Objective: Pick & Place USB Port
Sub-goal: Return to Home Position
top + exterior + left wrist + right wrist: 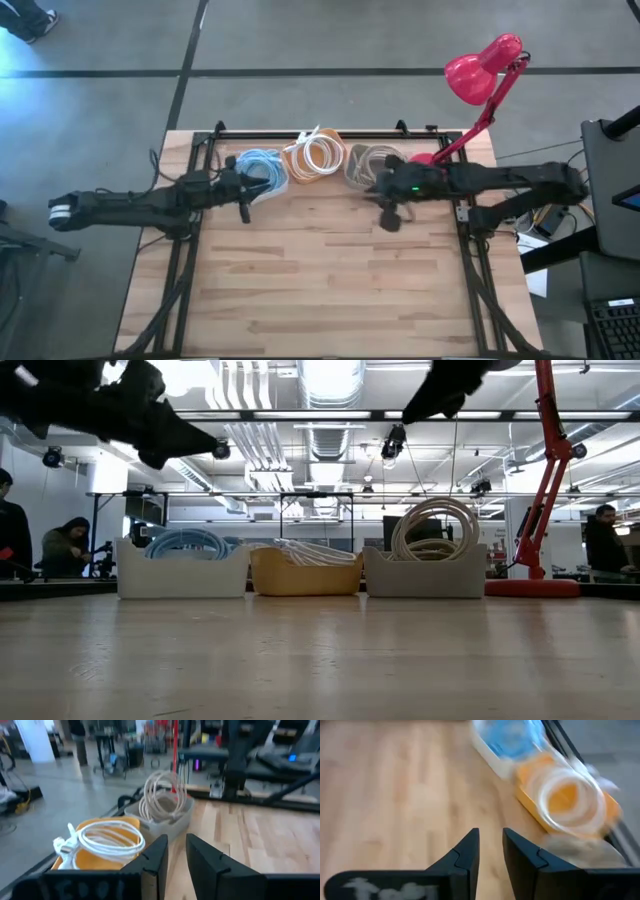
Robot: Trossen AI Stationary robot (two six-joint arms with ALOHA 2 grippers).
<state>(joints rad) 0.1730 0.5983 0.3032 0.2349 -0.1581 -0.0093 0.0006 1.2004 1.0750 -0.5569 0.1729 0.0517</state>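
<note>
Both arms hung above the table [320, 290], and the job looked all but done. The white cables [322, 153] lay coiled in the yellow bin [305, 580], the brown cable [437, 528] in the gray bin [425, 578], and the blue cable [262, 168] in the white bin [180, 580]. The left gripper [175, 840] hovered over the white bin, fingers a narrow gap apart and empty. The right gripper [490, 832] hovered beside the gray bin, likewise slightly parted and empty. The danger? That brown coil stood tall above its rim, so a low swing home could have snagged a loop and dragged it out. The red lamp [480, 70] stood close by the right arm, too.
</note>
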